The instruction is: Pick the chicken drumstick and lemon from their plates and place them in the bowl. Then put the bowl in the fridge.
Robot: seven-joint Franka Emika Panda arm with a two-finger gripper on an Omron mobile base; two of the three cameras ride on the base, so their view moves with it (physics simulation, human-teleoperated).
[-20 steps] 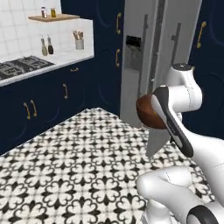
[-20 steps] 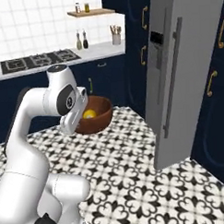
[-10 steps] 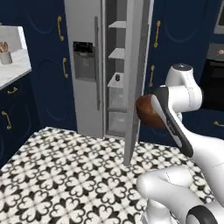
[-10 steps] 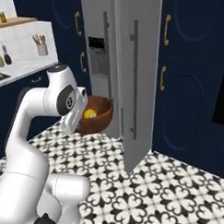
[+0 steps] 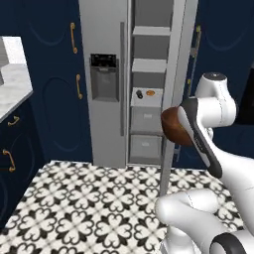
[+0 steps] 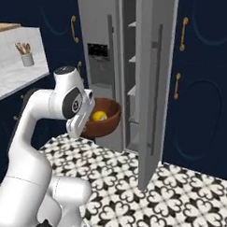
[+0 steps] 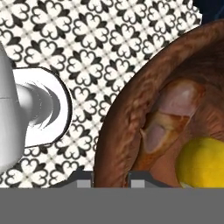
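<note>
Last leg now: fingers [image 7: 112,175] pinching the rim of the bowl [image 6: 102,119], mid-frame in the right base view, lemon [image 6: 99,116] and chicken drumstick [image 7: 168,116] inside. Fridge [image 5: 144,79] door stands open, so next I'd guess: ease it level onto a shelf [image 5: 146,97].

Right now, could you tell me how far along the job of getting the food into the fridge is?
Done: the lemon and the chicken drumstick lie in the bowl. In hand: the gripper is shut on the bowl's rim, holding it above the floor in front of the fridge, whose door stands open. Left: setting the bowl on a shelf inside.
</note>
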